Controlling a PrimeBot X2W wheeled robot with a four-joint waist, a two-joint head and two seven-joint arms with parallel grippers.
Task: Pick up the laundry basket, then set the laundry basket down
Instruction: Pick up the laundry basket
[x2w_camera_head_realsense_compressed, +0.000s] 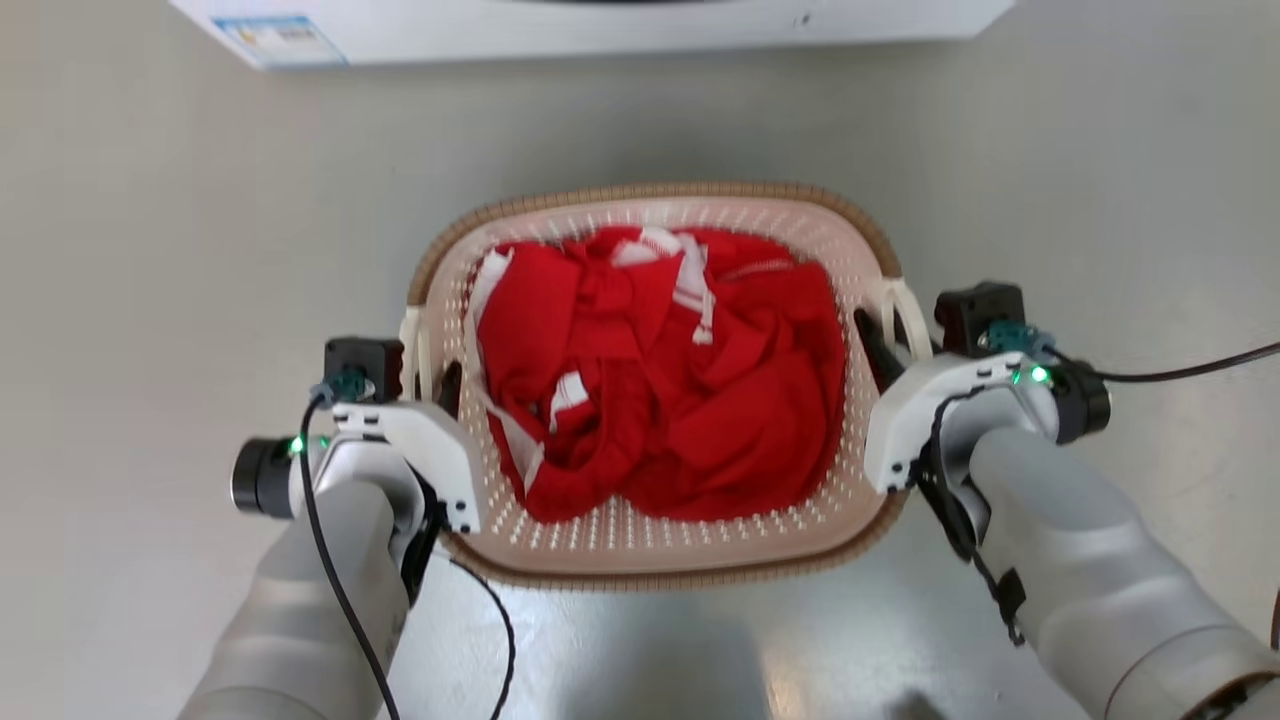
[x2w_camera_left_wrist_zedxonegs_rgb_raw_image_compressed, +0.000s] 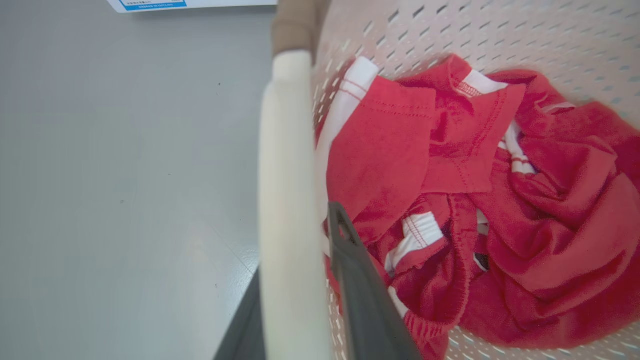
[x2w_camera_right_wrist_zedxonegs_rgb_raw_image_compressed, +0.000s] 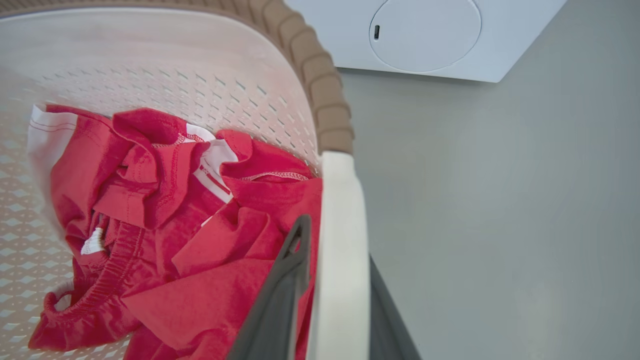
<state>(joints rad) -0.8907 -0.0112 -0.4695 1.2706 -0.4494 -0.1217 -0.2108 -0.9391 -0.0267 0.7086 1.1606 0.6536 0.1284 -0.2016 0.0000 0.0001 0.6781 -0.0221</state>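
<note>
The laundry basket (x2w_camera_head_realsense_compressed: 660, 192), cream with perforated walls and a brown woven-look rim, sits centred before me and holds crumpled red and white clothes (x2w_camera_head_realsense_compressed: 660, 370). My left gripper (x2w_camera_head_realsense_compressed: 430, 372) is shut on the basket's white left handle (x2w_camera_left_wrist_zedxonegs_rgb_raw_image_compressed: 287, 175), with one dark finger (x2w_camera_left_wrist_zedxonegs_rgb_raw_image_compressed: 350, 250) inside the wall and the other outside. My right gripper (x2w_camera_head_realsense_compressed: 893, 345) is likewise shut on the white right handle (x2w_camera_right_wrist_zedxonegs_rgb_raw_image_compressed: 340, 225), its inner finger (x2w_camera_right_wrist_zedxonegs_rgb_raw_image_compressed: 290, 270) lying against the red cloth. Whether the basket rests on the floor I cannot tell.
A white washing machine (x2w_camera_head_realsense_compressed: 600, 25) stands just beyond the basket, and a small round cover on its front shows in the right wrist view. Grey floor (x2w_camera_head_realsense_compressed: 150, 250) spreads on both sides. A black cable (x2w_camera_head_realsense_compressed: 1180, 372) trails off the right wrist.
</note>
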